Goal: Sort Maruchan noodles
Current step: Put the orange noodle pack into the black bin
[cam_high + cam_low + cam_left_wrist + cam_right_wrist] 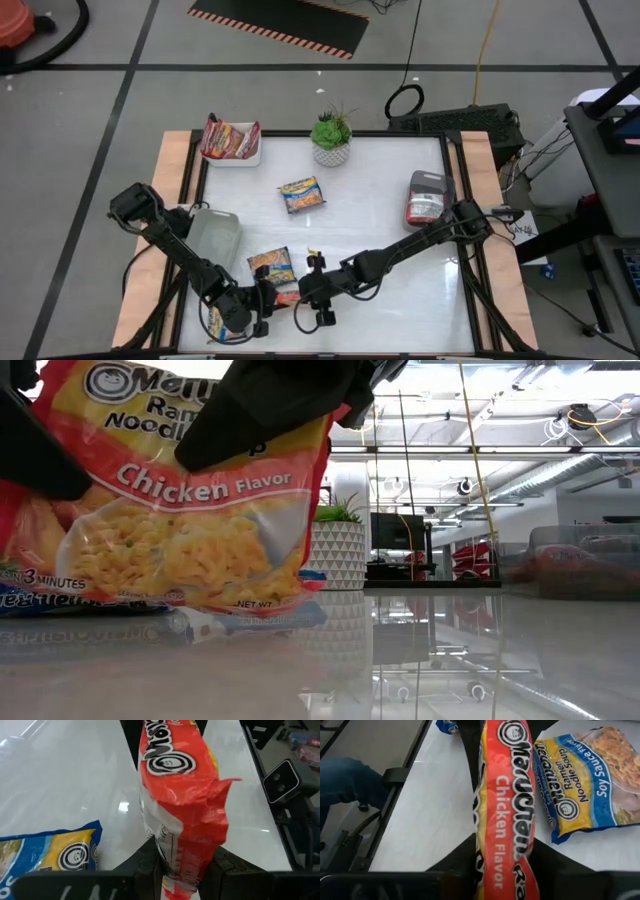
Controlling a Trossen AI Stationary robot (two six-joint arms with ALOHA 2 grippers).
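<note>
— Who has the orange-red chicken packet [507, 815]?
— Both. The left gripper [180, 865] and right gripper [505, 870] each pinch an end, down at six o'clock on the table [380, 200].
— And the blue packets?
— One [270, 263] just beside them, another [300, 193] mid-table.

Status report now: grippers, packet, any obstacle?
Left gripper and right gripper both shut on orange packet, upright. Blue packet lies beside. Nothing blocking.

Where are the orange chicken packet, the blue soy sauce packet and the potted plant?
Orange chicken packet [507, 805]: right wrist view, middle of its printed edge.
Blue soy sauce packet [585, 780]: right wrist view, yellow label area.
Potted plant [331, 140]: high view, leaves above pot.
</note>
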